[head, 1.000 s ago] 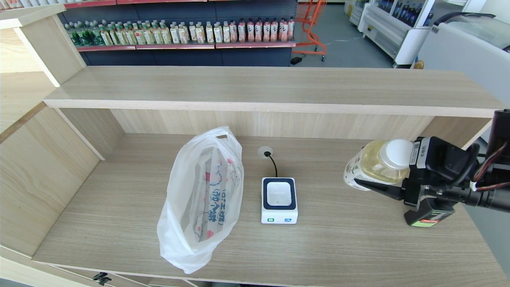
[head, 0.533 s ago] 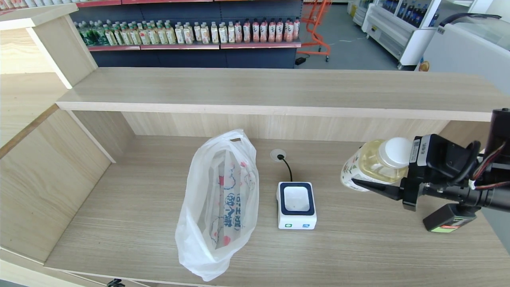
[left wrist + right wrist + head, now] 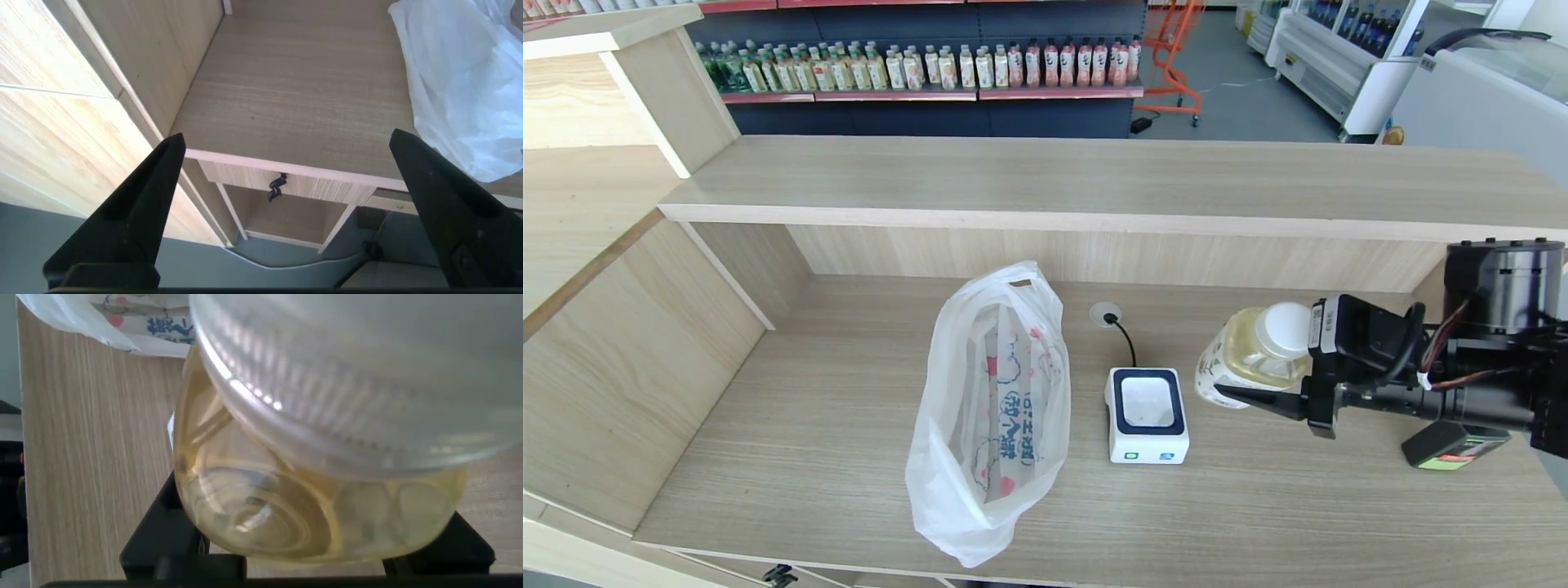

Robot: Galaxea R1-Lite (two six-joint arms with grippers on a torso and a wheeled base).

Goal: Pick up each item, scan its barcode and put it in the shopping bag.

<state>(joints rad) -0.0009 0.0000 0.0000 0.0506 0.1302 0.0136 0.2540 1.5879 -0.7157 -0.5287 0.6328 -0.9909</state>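
Note:
A clear bottle (image 3: 1250, 358) of yellow drink with a white cap hangs tilted just right of the white scanner (image 3: 1147, 412), a little above the counter. My right gripper (image 3: 1237, 377) is shut on the bottle, with one dark finger under its side. The right wrist view looks along the bottle (image 3: 327, 465) from its cap end, and the right gripper (image 3: 315, 559) clamps its body. The white plastic shopping bag (image 3: 992, 408) lies open left of the scanner, with nothing inside. My left gripper (image 3: 282, 216) is open and holds nothing, below and in front of the counter's front edge (image 3: 278, 163).
A small dark box with a green label (image 3: 1454, 445) lies on the counter under my right arm. The scanner's cable (image 3: 1125, 343) runs to a hole at the back. A raised wooden ledge (image 3: 1094, 180) walls the back, and a side panel (image 3: 645, 351) closes the left.
The head camera has shifted, so the whole scene sits further right. Beyond that, my right gripper has carried the bottle left, closer to the scanner, and a little lower.

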